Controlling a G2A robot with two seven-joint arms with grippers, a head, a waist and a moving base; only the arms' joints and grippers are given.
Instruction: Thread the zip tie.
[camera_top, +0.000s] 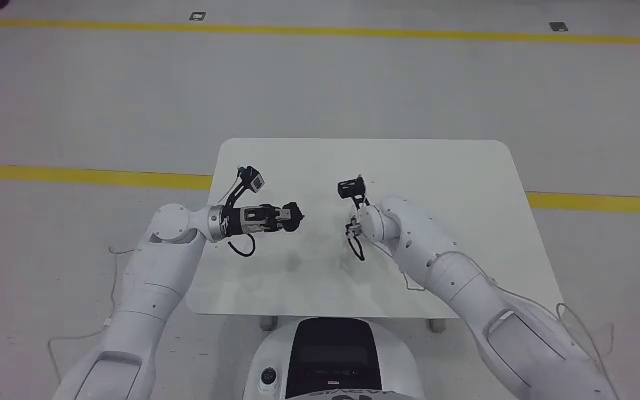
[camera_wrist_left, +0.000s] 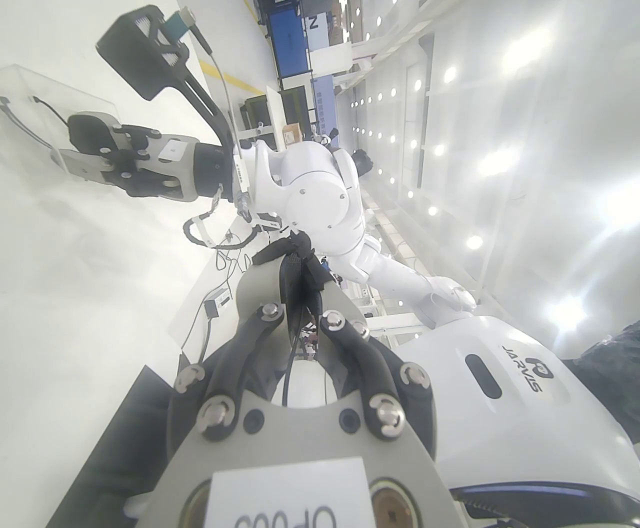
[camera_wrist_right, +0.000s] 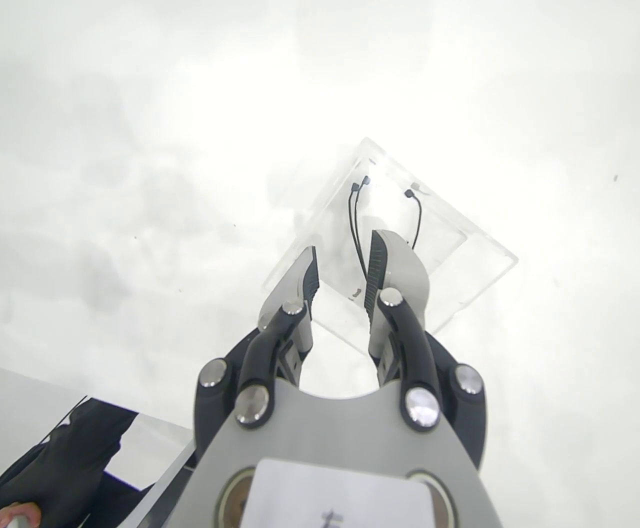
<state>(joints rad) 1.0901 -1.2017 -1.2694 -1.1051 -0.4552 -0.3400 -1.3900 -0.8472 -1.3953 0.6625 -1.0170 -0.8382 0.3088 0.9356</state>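
**A:** Starting from the left side, what does the left gripper (camera_wrist_left: 295, 265) do?

**B:** It is above the left half of the white table (camera_top: 450, 180), lying level and pointing toward the other arm. Its two fingers are pressed together on a black zip tie (camera_wrist_left: 300, 242). A dark bit sticks out past the fingertips. A thin black strand also runs back between the fingers toward the palm.

**A:** Are the two grippers touching?

**B:** No. In the top view there is a gap of bare table between them.

**A:** And to the right of it?

**B:** There is the right gripper (camera_wrist_right: 345, 245), near the middle of the table, pointing down. Its fingers are spread, with nothing between the pads.

**A:** What is below it?

**B:** A clear tray (camera_wrist_right: 450, 280) lies flat on the table, directly under the open fingers. Inside are loose zip ties (camera_wrist_right: 354, 220), thin and black, each with a small head at the far end. Two lie close together, side by side, and run down between the fingers. A third one (camera_wrist_right: 417, 215) lies apart from them, and its strand goes behind one finger.

**A:** Does the gripper touch the tray or the ties?

**B:** I cannot tell this from the views.
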